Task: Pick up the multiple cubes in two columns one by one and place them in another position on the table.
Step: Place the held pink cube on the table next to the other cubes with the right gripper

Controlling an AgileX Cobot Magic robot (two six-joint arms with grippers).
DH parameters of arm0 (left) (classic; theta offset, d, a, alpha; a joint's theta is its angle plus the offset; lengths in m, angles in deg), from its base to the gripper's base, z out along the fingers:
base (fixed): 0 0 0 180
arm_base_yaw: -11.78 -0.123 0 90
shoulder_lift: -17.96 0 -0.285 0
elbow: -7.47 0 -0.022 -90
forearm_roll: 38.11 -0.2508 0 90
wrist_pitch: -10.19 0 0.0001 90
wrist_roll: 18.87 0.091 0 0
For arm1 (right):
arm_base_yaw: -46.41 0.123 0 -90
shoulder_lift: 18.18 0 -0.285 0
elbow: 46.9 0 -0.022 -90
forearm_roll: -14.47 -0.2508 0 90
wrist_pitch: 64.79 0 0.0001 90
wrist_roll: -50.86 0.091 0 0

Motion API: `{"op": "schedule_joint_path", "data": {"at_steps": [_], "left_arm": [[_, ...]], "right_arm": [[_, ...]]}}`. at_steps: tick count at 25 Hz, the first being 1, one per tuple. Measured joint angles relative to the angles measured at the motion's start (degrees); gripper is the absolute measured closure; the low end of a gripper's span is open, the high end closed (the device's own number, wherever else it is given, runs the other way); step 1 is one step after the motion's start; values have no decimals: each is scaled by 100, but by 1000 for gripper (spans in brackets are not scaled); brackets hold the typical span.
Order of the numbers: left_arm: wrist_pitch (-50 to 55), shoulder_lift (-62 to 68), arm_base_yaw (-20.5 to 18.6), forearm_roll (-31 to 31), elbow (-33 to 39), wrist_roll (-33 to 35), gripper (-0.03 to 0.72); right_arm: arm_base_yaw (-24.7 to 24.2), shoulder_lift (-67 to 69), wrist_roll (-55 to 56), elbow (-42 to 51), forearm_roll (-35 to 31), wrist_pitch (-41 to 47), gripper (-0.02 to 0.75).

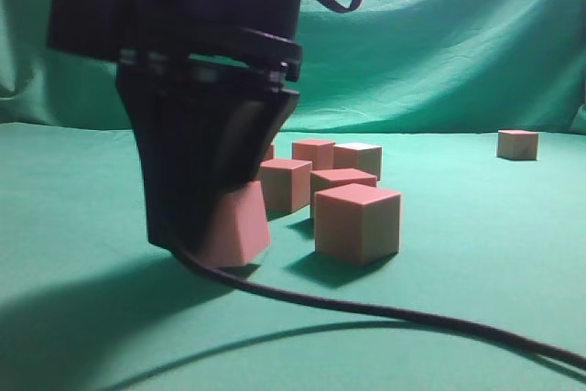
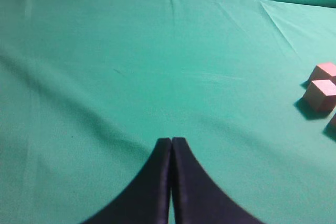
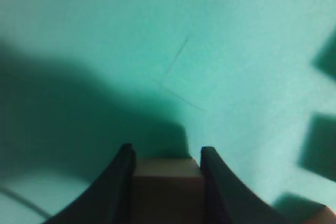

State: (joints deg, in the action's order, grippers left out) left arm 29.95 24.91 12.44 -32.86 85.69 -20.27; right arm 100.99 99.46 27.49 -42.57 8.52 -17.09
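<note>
My right gripper (image 1: 220, 217) fills the left foreground of the exterior view and is shut on a pinkish cube (image 1: 234, 226), held tilted with its lower edge at the green table cloth (image 1: 476, 254). The right wrist view shows that cube (image 3: 167, 182) between the two jaws (image 3: 164, 153). Several more cubes stand clustered just right of it, the nearest (image 1: 357, 223) in front and others (image 1: 285, 183) behind. One cube (image 1: 517, 144) stands alone at the far right. My left gripper (image 2: 171, 142) is shut and empty over bare cloth, with three cubes (image 2: 320, 94) at its view's right edge.
A black cable (image 1: 366, 313) trails from the right gripper across the front of the table to the lower right. The same green cloth hangs as a backdrop (image 1: 439, 43). A cube corner (image 3: 320, 216) shows at the lower right of the right wrist view.
</note>
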Motion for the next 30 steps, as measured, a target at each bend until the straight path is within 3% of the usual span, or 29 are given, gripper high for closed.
{"op": "schedule_joint_path", "data": {"at_steps": [6, 16, 23, 30], "left_arm": [[0, 0, 0, 0, 0, 0, 688], [0, 0, 0, 0, 0, 0, 688], [0, 0, 0, 0, 0, 0, 688], [0, 0, 0, 0, 0, 0, 688]], "right_arm": [[0, 42, -10, 0, 344, 0, 481], [0, 42, -10, 0, 290, 20, 481], [0, 65, 11, -502, 235, 668, 175], [0, 69, 450, -2047, 878, 1678, 182]]}}
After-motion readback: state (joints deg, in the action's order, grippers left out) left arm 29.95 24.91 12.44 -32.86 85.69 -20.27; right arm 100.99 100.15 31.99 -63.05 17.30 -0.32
